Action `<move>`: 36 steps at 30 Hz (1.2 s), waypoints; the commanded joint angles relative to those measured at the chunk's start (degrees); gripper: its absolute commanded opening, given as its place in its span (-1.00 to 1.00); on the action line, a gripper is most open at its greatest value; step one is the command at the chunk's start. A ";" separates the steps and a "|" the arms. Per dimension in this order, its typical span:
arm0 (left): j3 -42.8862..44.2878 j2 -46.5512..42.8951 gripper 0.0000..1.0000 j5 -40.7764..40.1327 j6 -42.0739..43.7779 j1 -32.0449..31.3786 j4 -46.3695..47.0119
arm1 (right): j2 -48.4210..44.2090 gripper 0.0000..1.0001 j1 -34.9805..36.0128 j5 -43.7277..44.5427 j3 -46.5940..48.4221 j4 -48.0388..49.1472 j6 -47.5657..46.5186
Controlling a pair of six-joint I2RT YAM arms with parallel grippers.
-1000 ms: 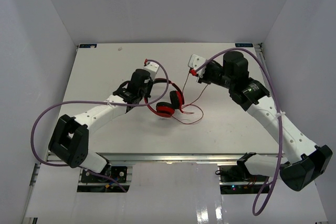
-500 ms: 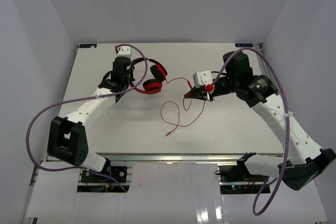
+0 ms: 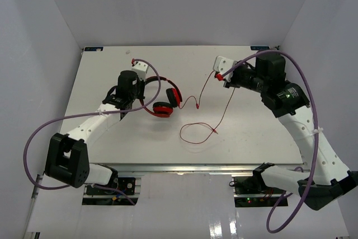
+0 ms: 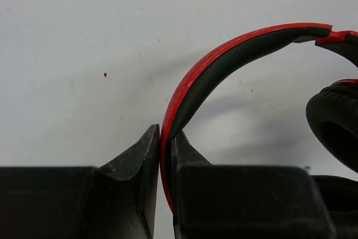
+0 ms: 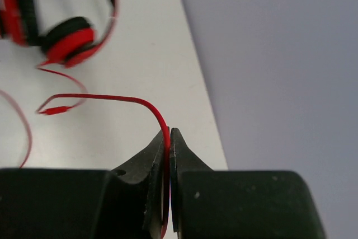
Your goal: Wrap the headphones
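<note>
The red headphones point(image 3: 166, 103) with black pads are held above the table, left of its middle. My left gripper point(image 3: 144, 93) is shut on their red and black headband point(image 4: 224, 54); one black ear pad point(image 4: 334, 120) shows at the right of the left wrist view. My right gripper point(image 3: 223, 78) is raised at the back right, shut on the thin red cord point(image 5: 112, 98). The cord runs from the cups up to the right gripper, then hangs down to a loose loop point(image 3: 197, 133) on the table. The right wrist view shows the headphones point(image 5: 67, 33) and the cord's plug end point(image 5: 53, 110).
White table point(image 3: 251, 132) with white walls on three sides. Thick purple robot cables point(image 3: 33, 138) arc beside the left arm and over the right arm point(image 3: 305, 90). The table's back edge meets the wall close by the right gripper point(image 5: 168, 135).
The left gripper carried the headphones toward the near right. The right gripper rose to the back right with the cord, and the loop on the table shifted right.
</note>
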 commanded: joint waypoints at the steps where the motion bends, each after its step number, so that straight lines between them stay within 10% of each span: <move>1: -1.80 -5.89 -1.00 2.41 6.31 0.16 2.43 | 1.21 -0.84 -3.36 7.00 5.70 10.08 2.12; 22: -2.15 -8.19 -1.00 34.21 10.34 -8.58 -3.89 | 18.71 -0.85 -8.75 10.90 12.79 27.73 12.45; 36: -2.03 -22.98 -1.00 44.06 0.16 -8.71 0.22 | 10.83 -0.85 -8.96 18.40 1.13 31.09 16.72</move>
